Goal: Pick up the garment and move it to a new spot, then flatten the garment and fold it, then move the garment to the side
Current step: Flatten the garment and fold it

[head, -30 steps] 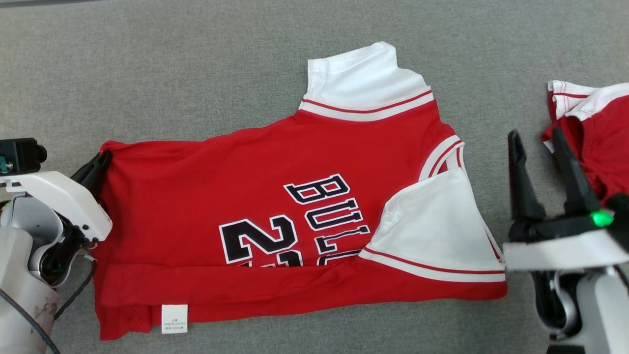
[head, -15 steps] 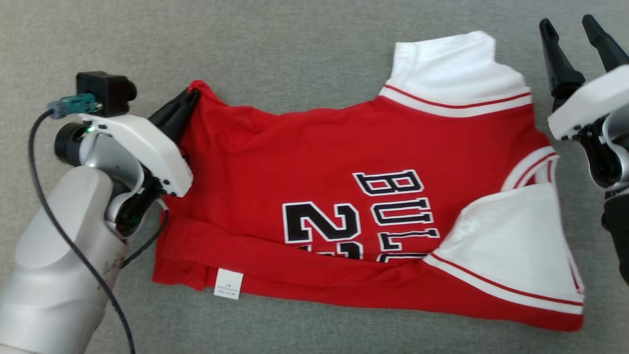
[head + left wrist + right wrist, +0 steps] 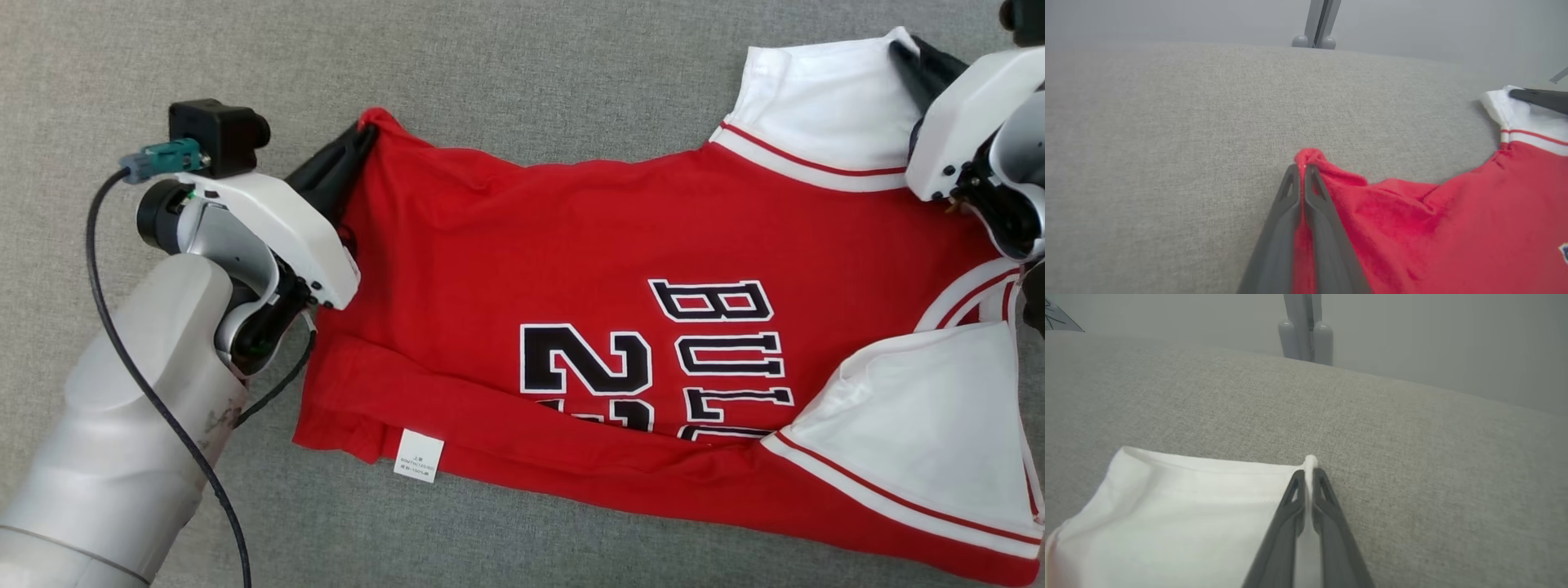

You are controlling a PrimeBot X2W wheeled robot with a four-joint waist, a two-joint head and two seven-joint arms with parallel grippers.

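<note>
Pinching is seen at both ends: the left gripper [image 3: 1300,168] is closed tight on the red hem corner of the garment [image 3: 588,237], the right gripper [image 3: 1310,472] on a white sleeve corner, judged so that it is pulled flat between them. Its long axis is laid gripper to gripper, neck toward the right one

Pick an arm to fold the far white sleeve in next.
Right, probably: the right gripper is shut on the far white sleeve of the garment; the left gripper pinches its red hem corner opposite.
</note>
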